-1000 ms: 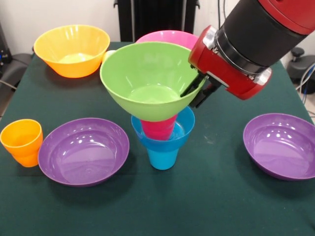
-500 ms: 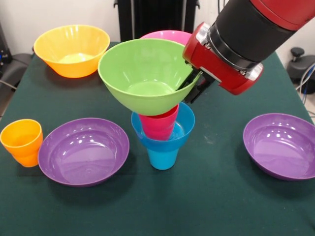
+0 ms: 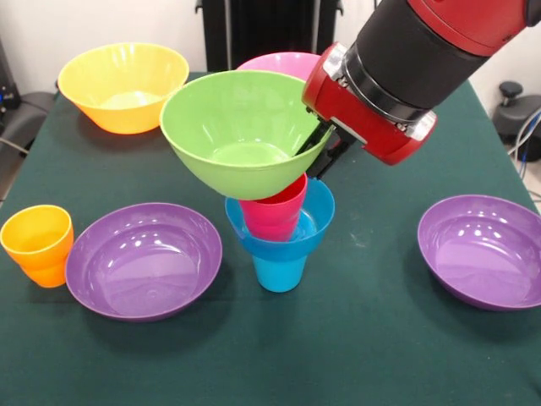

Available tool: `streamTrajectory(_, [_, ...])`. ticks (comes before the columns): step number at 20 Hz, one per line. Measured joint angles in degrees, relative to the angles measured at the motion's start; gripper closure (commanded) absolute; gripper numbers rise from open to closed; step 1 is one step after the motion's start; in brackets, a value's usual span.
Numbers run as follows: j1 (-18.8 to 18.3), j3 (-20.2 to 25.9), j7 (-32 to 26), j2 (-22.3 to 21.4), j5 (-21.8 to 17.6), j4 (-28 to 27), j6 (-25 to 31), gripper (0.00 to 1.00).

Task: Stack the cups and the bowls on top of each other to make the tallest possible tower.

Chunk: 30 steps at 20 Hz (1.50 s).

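Note:
My gripper (image 3: 319,150) is shut on the right rim of the lime green bowl (image 3: 237,127) and holds it tilted over the tower. The bowl sits off to the left of the red cup (image 3: 275,213); I cannot tell whether its base touches the cup's rim. The red cup stands in the small blue bowl (image 3: 313,222), which rests on the blue cup (image 3: 279,271). The orange cup (image 3: 38,244) stands at the left edge. The yellow cup is out of view.
Two purple bowls lie on the green cloth, one left of the tower (image 3: 144,258) and one at the right (image 3: 483,249). The orange-yellow bowl (image 3: 122,85) stands at the back left. The pink bowl (image 3: 283,62) shows behind the green bowl.
My gripper has moved left and slightly up with the green bowl. The bowl has shifted off centre from the red cup, and more of the cup shows.

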Motion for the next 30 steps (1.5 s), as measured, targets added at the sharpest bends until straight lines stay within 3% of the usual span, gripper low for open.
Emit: streamTrajectory(30, [0.95, 0.01, 0.0, 0.17, 0.77, 0.45, -0.04, 1.0])
